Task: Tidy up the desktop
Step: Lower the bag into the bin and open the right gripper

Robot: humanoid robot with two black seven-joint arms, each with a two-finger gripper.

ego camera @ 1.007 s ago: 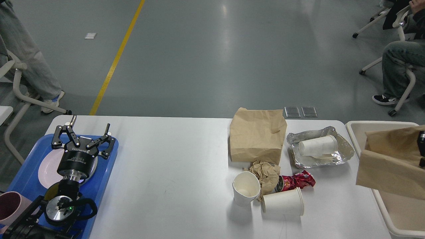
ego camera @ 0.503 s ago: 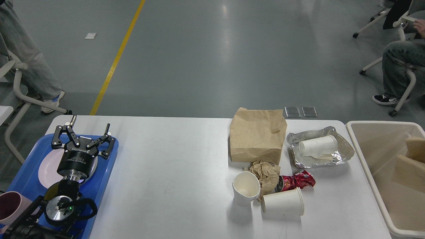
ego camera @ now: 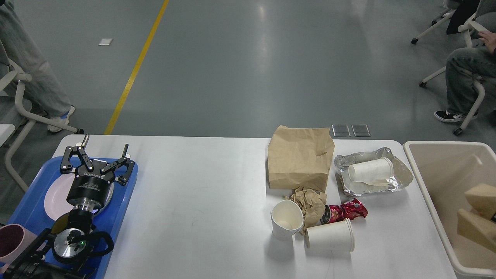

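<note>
Our left gripper [ego camera: 101, 153] hovers over the blue tray [ego camera: 128, 193] at the left end of the desktop [ego camera: 201, 201], fingers spread wide apart, nothing held between them. A pale pink plate [ego camera: 54, 197] lies in the tray under our wrist, and a mauve cup [ego camera: 11, 242] sits at the tray's near left edge. Our right gripper is out of frame, so we can't tell its state.

The desktop fills the lower half of the view, bare in the middle. Clutter sits on its right part: a brown paper bag [ego camera: 300, 159] at the far side, a crumpled foil sheet [ego camera: 399, 174] just right of it with a white paper cup [ego camera: 370, 169] on its side on the foil. Nearer us, a crumpled brown paper wad [ego camera: 310, 201] touches the bag's near edge, a red wrapper [ego camera: 347, 211] beside it, a dented white cup [ego camera: 286, 221] upright on the left, another white cup [ego camera: 329, 234] tipped over just right of that.

A cream bin [ego camera: 426, 193] stands against the desktop's right edge, with brown paper pieces [ego camera: 478, 213] inside
</note>
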